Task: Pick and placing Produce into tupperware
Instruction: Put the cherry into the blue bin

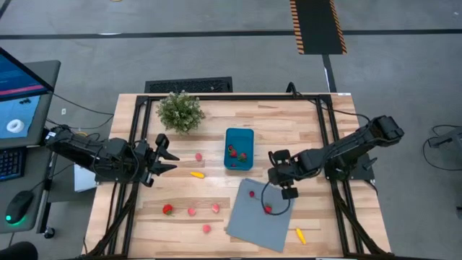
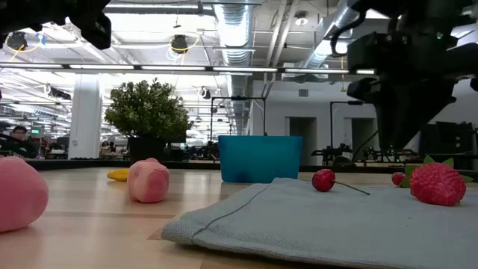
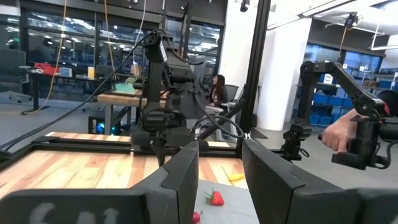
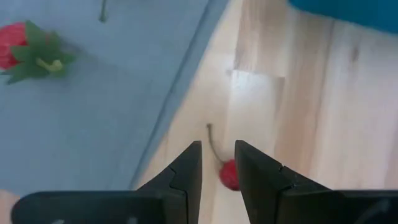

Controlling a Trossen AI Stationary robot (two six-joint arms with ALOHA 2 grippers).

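Teal tub (image 1: pixel 240 131): a few red pieces (image 1: pixel 232 150) are already laid in it. Just beside the tub, over bare wood (image 4: pixel 298 124), the right gripper (image 4: pixel 217 149) is held above a cherry (image 4: pixel 229 175). Its fingers are only a crack apart and nothing is gripped. No wider gap is likely needed before it is lowered. The left gripper (image 1: pixel 167 157) is parked well left of the tub, open and empty.

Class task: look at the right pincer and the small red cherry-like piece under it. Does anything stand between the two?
Nothing visible does. In the right wrist view the right pincer hangs directly above the small red stemmed cherry-like piece, lying on bare wood beside the grey-blue cloth sheet.
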